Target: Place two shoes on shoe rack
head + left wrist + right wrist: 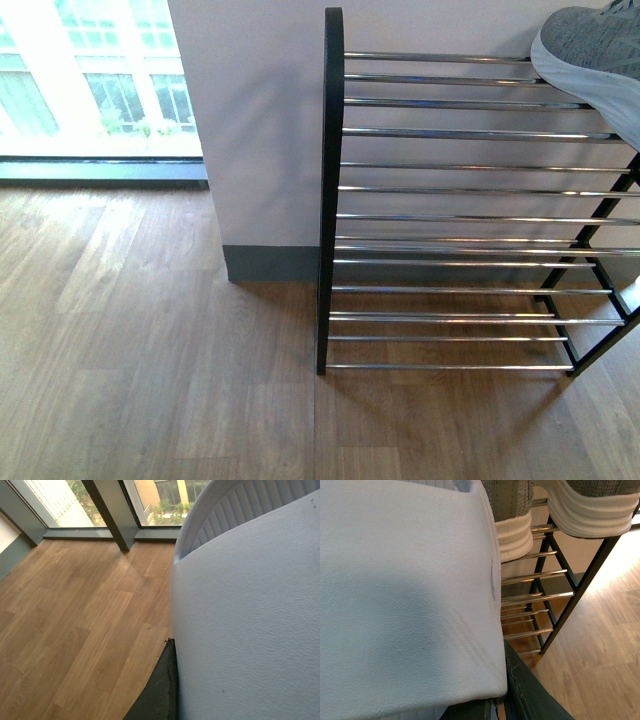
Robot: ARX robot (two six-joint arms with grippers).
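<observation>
left gripper clamps a slide above the floor; right gripper clamps the other slide close by the sneakers on the rack.

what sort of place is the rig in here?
Probably a home-style entryway or a mock-up of one: a tiered shoe rack against a white wall, a wood-plank floor, and low windows with greenery outside.

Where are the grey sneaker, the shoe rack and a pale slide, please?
grey sneaker (590,50): front view, knit upper.
shoe rack (332,200): front view, black side post.
pale blue slide (250,630): left wrist view, textured surface.
</observation>
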